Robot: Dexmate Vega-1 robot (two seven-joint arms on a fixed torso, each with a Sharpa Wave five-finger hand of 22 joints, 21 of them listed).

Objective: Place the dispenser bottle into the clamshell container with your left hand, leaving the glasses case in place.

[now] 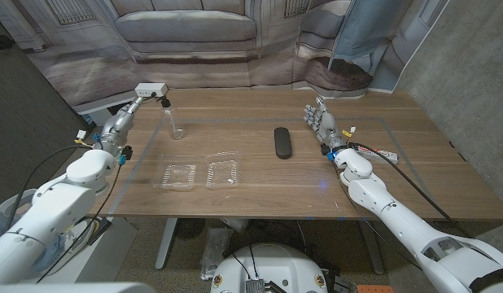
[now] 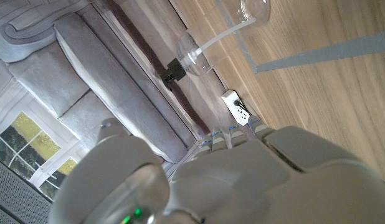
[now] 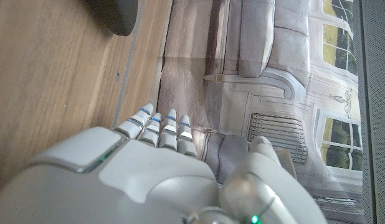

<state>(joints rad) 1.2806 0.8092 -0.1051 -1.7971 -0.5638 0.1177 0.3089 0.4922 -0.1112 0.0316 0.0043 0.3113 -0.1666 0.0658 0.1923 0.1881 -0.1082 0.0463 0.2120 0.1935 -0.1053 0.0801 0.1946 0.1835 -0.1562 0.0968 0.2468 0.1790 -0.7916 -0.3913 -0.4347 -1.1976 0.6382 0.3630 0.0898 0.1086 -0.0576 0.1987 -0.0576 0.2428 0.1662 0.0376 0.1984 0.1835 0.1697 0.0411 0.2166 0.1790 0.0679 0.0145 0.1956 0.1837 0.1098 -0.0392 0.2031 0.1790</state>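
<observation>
Clearly, from the head view the left hand [image 1: 121, 122] sits at the far left of the desk [image 1: 414, 175], just beside the dispenser bottle [image 1: 175, 124] but apart from it; I judge it waits there because the bottle is its job. Its fingers are released, not clenched. The bottle stands upright, clear, with a dark top. Nearer the robot lies the clamshell container [image 1: 201, 174], opened flat into two halves, so the bottle can go straight in. The glasses case [image 1: 283, 142] lies dark in the middle, well apart from the path between bottle and container, so nothing seems to block. The right hand [image 1: 321, 122] stands on its edge, fingers straight together, holding nothing, out of the way

From the left wrist view, the bottle [image 2: 189, 55] shows beyond the hand's back [image 2: 255, 180], untouched

From the right wrist view, the right hand [image 3: 142, 168] points its fingers [image 3: 161, 127] along the desk, and an end of the case [image 3: 114, 14] lies near them
</observation>
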